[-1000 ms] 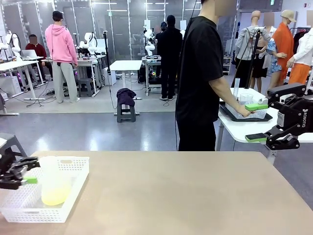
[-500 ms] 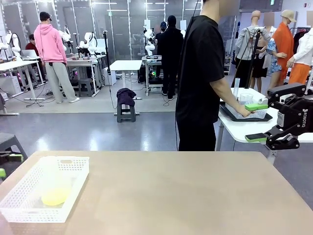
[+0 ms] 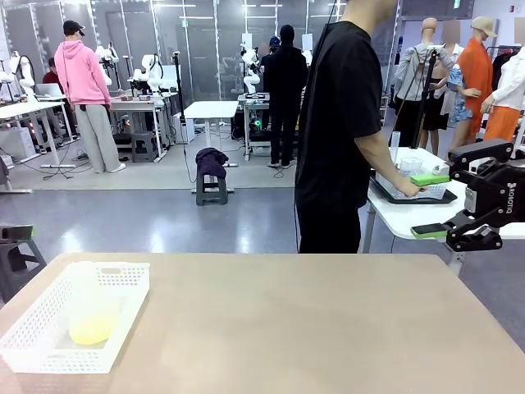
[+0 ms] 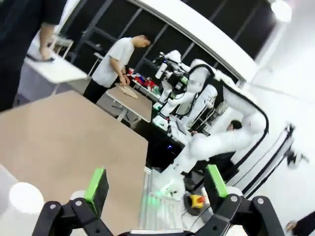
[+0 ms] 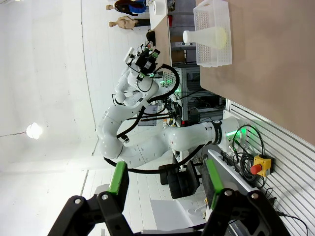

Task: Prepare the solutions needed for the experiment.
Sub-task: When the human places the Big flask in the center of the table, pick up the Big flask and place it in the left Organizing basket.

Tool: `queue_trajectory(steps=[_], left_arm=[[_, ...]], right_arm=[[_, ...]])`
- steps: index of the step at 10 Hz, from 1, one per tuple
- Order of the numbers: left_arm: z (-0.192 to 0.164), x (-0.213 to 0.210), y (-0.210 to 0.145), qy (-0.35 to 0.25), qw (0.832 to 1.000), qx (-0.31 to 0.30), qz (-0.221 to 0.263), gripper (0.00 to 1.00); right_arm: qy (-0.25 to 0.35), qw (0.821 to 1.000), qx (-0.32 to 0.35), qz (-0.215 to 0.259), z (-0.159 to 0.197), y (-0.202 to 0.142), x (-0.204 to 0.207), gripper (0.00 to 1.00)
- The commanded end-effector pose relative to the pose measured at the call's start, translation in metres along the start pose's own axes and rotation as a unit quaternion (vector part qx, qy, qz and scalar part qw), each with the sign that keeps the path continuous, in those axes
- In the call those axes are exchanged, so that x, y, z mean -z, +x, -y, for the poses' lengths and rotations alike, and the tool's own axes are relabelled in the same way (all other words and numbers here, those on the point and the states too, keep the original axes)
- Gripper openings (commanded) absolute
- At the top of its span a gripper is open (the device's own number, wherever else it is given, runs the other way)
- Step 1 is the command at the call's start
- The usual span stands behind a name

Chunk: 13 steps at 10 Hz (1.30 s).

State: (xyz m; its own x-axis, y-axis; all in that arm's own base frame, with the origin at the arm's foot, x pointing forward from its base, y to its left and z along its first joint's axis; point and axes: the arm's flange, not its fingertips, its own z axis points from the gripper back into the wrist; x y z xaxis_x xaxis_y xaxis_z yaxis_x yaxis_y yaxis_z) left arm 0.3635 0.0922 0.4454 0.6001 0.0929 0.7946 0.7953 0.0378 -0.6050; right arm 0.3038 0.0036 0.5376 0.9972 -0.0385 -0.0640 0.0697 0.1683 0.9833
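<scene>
A white basket point(image 3: 49, 345) is seen at the near left corner of the tan worktop point(image 3: 312, 328) in the front view. A frosted flask point(image 3: 89, 308) is standing upright inside it, and a small amount of pale yellow-green solution point(image 3: 90, 330) is gathered in the flask's lower part. In the right wrist view the same basket point(image 5: 212, 44) and flask point(image 5: 204, 36) are shown far off, at the worktop's edge.

The right tool point(image 3: 428, 205) is held at the right side of the front view, above and beyond the worktop's far right corner, with its green pads point(image 3: 430, 178) stacked one above the other, well apart, and nothing between them. In its own wrist view the right tool point(image 5: 165, 181) is likewise seen parted and empty.

The left tool point(image 4: 156, 184) is shown in its wrist view with its pads spread wide and nothing gripped, raised over the worktop's edge.

A person point(image 3: 340, 131) in a black shirt is standing beyond the worktop, with a hand point(image 3: 408, 190) laid on a tray point(image 3: 410, 197) at a side table.
</scene>
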Motion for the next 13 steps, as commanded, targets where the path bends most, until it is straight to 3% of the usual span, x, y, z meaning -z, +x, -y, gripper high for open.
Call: queue_trajectory(steps=[1, 2, 6, 7, 13], left_arm=[[0.001, 0.021, 0.025, 0.017, 0.994, -0.103, -0.025, 1.00], [0.000, 0.025, 0.032, 0.001, 0.984, -0.170, -0.052, 1.00], [-0.024, 0.029, 0.041, -0.033, 0.965, -0.256, -0.046, 1.00], [-0.014, 0.038, 0.030, -0.019, 0.973, -0.223, -0.052, 1.00], [-0.014, 0.038, 0.030, -0.019, 0.973, -0.223, -0.052, 1.00]], right_arm=[[0.008, 1.000, -0.007, 0.003, 0.000, 0.000, 0.000, 0.76], [0.008, 1.000, -0.007, 0.003, 0.000, 0.000, 0.000, 0.76], [0.008, 1.000, -0.007, 0.003, 0.000, 0.000, 0.000, 0.76], [0.008, 1.000, -0.007, 0.003, 0.000, 0.000, 0.000, 0.76], [0.008, 1.000, -0.007, 0.003, 0.000, 0.000, 0.000, 0.76]])
